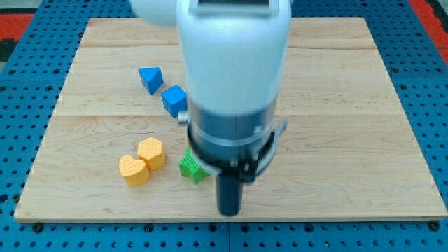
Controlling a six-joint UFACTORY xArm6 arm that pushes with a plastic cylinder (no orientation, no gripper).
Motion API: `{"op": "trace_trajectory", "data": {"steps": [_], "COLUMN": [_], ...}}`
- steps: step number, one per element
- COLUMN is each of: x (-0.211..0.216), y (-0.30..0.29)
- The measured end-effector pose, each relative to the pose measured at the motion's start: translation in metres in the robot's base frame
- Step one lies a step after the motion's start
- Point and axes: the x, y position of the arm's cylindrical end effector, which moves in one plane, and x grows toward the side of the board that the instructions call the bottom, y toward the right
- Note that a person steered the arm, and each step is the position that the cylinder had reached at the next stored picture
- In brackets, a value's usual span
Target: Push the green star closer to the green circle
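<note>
- Camera view: a pale wooden board [350,105] lies on a blue perforated surface [21,140].
- The arm's white and grey body [234,77] fills the middle of the view and hides the board behind it.
- My tip [229,211] shows as the lower end of a dark rod, near the board's bottom edge, just to the view's right of the green star and slightly lower.
- Tool state: a bare rod with no jaws; the tip is clear of the green star, though the arm's collar overlaps the block in the view.
- The green star [190,166] sits at the view's lower centre, partly covered on its right side by the arm.
- The green circle does not show in this view.
- A yellow heart-shaped block [133,169] and a second yellow block [151,152] lie touching each other, to the view's left of the green star.
- A blue triangular block [150,78] lies toward the view's upper left; a blue cube-like block [174,100] lies just below and right of it, close against the arm's edge.
</note>
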Motion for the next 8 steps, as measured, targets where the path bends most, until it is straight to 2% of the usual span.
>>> {"op": "trace_trajectory", "data": {"steps": [1, 2, 3, 4, 5, 6, 7, 8], "x": [-0.002, -0.023, -0.052, -0.083, -0.119, -0.061, -0.054, -0.091], "y": [-0.081, -0.116, -0.044, -0.004, 0.005, 0.018, -0.052, -0.069]}}
